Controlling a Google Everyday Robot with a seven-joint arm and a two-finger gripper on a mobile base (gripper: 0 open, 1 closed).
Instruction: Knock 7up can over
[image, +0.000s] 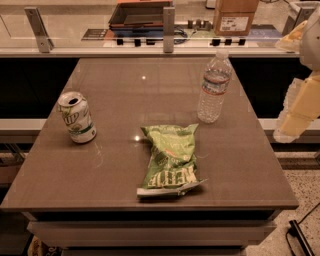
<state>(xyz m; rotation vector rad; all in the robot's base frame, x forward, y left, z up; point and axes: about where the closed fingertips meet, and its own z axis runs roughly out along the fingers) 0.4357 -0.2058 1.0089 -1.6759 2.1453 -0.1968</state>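
The 7up can (76, 117), white and green with a silver top, stands upright near the left edge of the brown table (125, 170). My gripper (295, 112) is at the far right edge of the view, off the table's right side and far from the can. It looks pale and blurred, with the arm running up out of view.
A clear plastic water bottle (214, 87) stands at the back right of the table. A green chip bag (170, 159) lies flat in the middle front. Behind the table runs a counter with metal posts (169, 29), a dark tray (140, 14) and a cardboard box (235, 16).
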